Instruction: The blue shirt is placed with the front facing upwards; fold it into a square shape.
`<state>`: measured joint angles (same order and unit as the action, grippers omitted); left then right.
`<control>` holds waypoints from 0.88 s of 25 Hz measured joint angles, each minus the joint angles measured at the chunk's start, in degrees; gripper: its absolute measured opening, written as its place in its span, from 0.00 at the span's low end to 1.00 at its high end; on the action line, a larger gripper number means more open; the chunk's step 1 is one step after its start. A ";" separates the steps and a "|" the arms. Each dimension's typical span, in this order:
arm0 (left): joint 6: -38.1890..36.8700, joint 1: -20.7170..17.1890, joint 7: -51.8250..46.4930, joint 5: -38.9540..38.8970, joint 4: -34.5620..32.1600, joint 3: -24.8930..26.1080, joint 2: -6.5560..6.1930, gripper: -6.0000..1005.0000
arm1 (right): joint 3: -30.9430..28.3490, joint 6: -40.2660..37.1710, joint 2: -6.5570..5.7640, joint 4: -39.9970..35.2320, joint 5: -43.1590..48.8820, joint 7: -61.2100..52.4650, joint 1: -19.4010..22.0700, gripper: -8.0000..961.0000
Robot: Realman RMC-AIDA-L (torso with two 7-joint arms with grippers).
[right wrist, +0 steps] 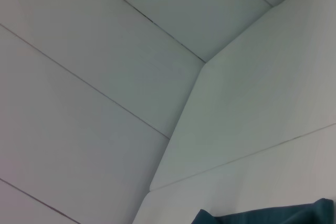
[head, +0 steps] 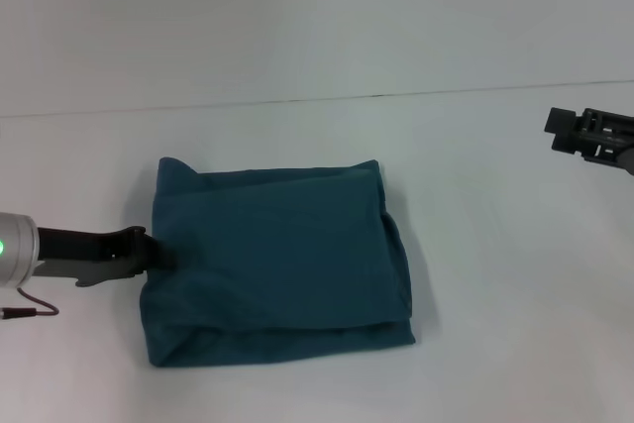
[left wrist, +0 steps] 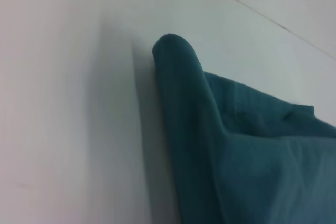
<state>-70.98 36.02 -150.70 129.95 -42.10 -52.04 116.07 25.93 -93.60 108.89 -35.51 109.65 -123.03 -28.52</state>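
Note:
The blue shirt [head: 275, 260] lies folded into a rough square on the white table, its lettering and collar hidden inside the folds. My left gripper [head: 147, 250] is low at the shirt's left edge, its tip against the cloth. The left wrist view shows a rounded folded edge of the shirt [left wrist: 210, 145] close up. My right gripper [head: 580, 134] hangs in the air at the far right, away from the shirt. A corner of the shirt [right wrist: 273, 216] shows in the right wrist view.
The white table [head: 495, 274] spreads around the shirt on all sides. A white wall [head: 297, 17] rises behind the table's far edge. A thin dark cable [head: 30, 306] hangs by my left arm.

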 joint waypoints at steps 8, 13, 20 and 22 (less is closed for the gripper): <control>-4.21 -0.83 -0.53 0.75 -2.76 2.55 -0.81 0.25 | 0.07 -0.20 -0.02 0.00 0.01 -0.19 -0.07 0.73; -8.10 -4.36 -0.47 -0.91 -9.34 10.99 -0.38 0.44 | 0.35 -0.41 -0.06 0.00 0.09 -0.20 -0.05 0.73; -14.15 -6.55 1.85 -10.71 -4.66 13.62 2.26 0.60 | 0.83 -0.19 0.03 0.01 0.43 0.16 0.06 0.73; -15.27 -6.57 4.00 -11.80 -2.51 13.56 3.35 0.65 | 1.16 -0.18 0.04 0.00 0.46 0.34 0.06 0.73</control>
<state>-86.24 29.45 -146.69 118.15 -44.60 -38.48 119.41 27.09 -93.78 108.93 -35.51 110.11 -122.69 -28.46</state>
